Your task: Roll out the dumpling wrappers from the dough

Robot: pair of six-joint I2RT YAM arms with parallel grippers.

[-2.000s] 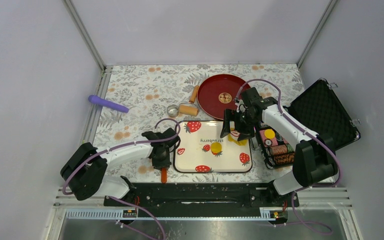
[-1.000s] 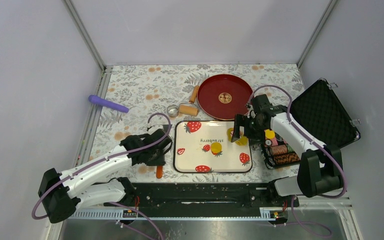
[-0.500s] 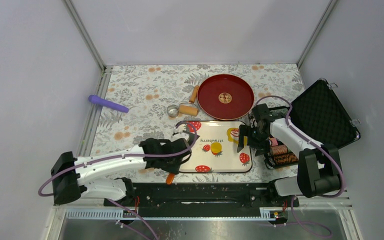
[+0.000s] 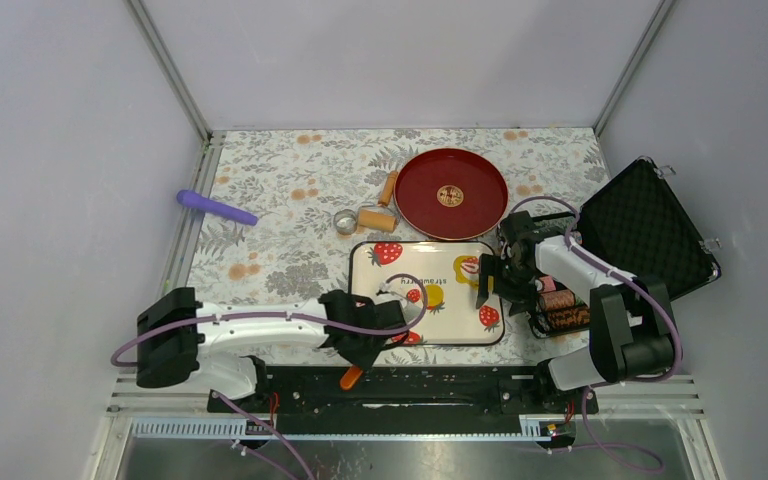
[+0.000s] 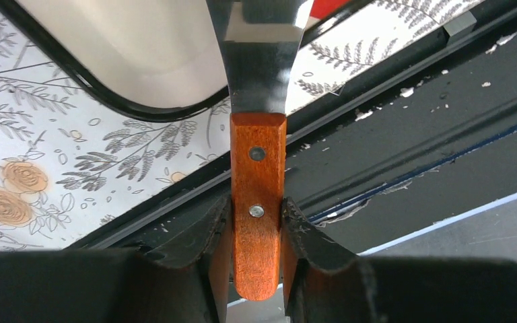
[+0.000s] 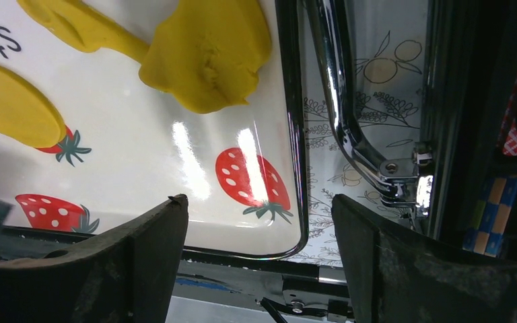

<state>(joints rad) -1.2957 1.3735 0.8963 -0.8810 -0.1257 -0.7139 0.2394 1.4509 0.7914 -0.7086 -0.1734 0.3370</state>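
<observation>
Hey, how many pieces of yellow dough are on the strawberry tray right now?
2. A flat round disc lies near the middle of the tray; an irregular patch sits toward its right edge, beside the right hand. More may be hidden.

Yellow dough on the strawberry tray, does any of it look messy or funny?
Yes. The dough near the tray rim is a ragged lump with a dent and a stringy tail trailing off, unlike the smooth round disc beside it.
</observation>
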